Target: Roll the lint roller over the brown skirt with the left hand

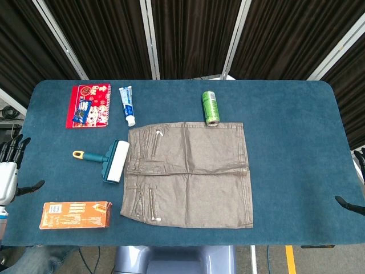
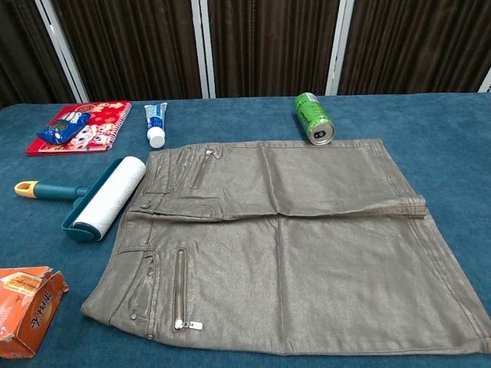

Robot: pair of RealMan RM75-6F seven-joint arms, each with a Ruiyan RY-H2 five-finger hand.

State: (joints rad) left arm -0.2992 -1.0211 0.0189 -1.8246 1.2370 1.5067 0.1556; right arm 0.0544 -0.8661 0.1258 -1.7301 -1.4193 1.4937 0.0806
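Observation:
The brown skirt (image 1: 188,174) (image 2: 291,245) lies flat in the middle of the blue table, waistband to the left. Just left of the waistband lies the lint roller (image 1: 111,161) (image 2: 105,198), with a white roll, a teal frame and a yellow-tipped handle that points left. My left hand (image 1: 8,168) hovers at the table's far left edge, well left of the roller, its fingers apart and nothing in it. Only the fingertips and thumb of my right hand (image 1: 356,182) show at the far right edge, spread apart and holding nothing. Neither hand appears in the chest view.
A red notebook (image 1: 88,105) (image 2: 77,126) and a toothpaste tube (image 1: 127,105) (image 2: 155,124) lie behind the roller. A green can (image 1: 210,108) (image 2: 314,118) lies on its side at the skirt's far edge. An orange box (image 1: 75,214) (image 2: 27,307) sits front left.

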